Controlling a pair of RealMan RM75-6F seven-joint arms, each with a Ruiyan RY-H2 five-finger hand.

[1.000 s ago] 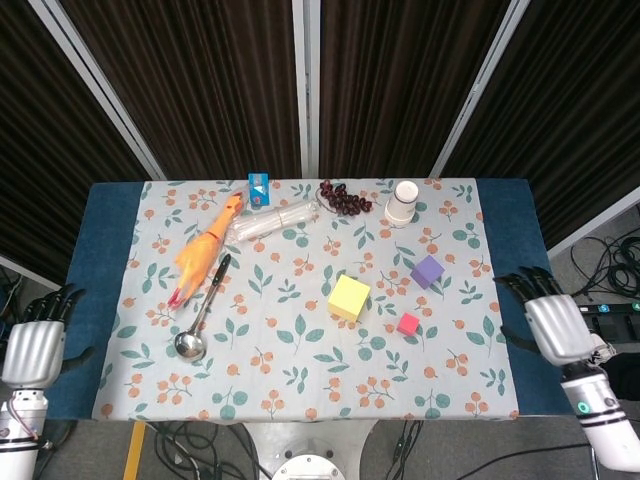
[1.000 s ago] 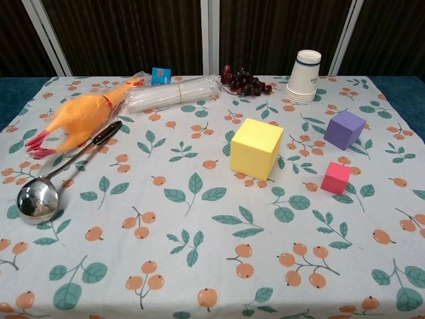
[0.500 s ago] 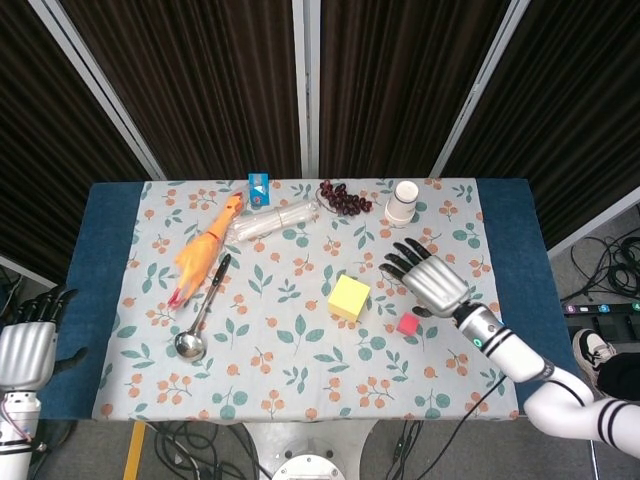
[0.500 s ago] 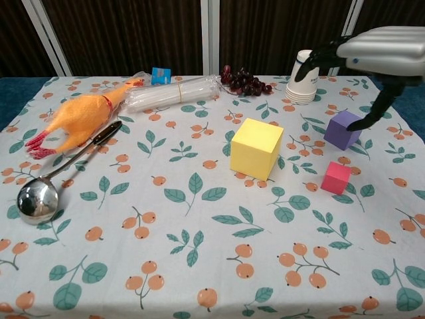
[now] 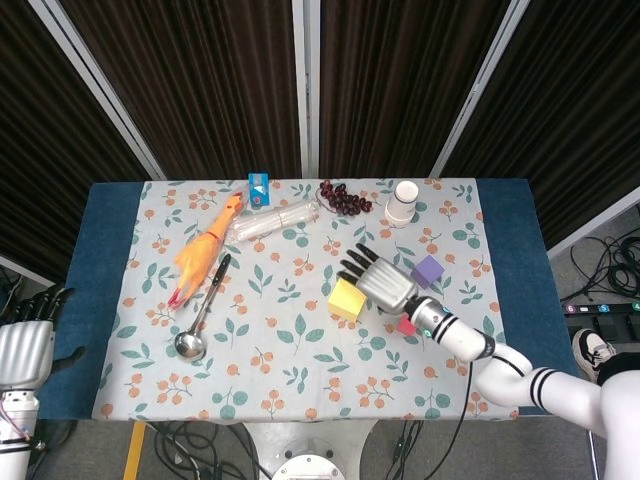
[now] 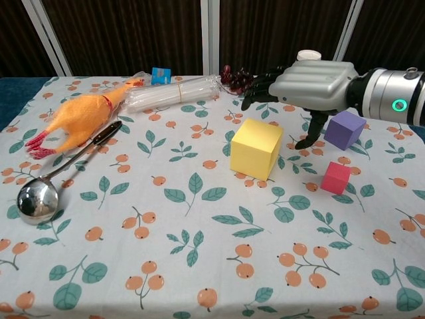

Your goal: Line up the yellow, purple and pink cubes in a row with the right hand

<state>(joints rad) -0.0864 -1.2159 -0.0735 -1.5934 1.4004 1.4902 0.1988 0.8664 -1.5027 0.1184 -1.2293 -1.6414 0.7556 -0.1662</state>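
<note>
The yellow cube (image 5: 345,299) (image 6: 255,148) stands near the middle of the flowered cloth. My right hand (image 5: 381,281) (image 6: 308,85) hovers just above and to the right of it, fingers spread, holding nothing. Right of the hand stands the purple cube (image 5: 428,270) (image 6: 344,129). The small pink cube (image 6: 335,177) lies in front of the purple one; in the head view my forearm covers most of it (image 5: 405,325). My left hand (image 5: 28,337) hangs off the table's left edge, fingers apart and empty.
A rubber chicken (image 5: 205,252), a ladle (image 5: 202,310) and a bundle of clear tubes (image 5: 275,220) lie on the left half. Grapes (image 5: 343,198), a blue box (image 5: 260,187) and a stack of paper cups (image 5: 403,202) stand along the far edge.
My right hand has swung in from the right side of the table, passing over the purple cube, and now hangs over the yellow cube's right side. The cubes have not moved.
</note>
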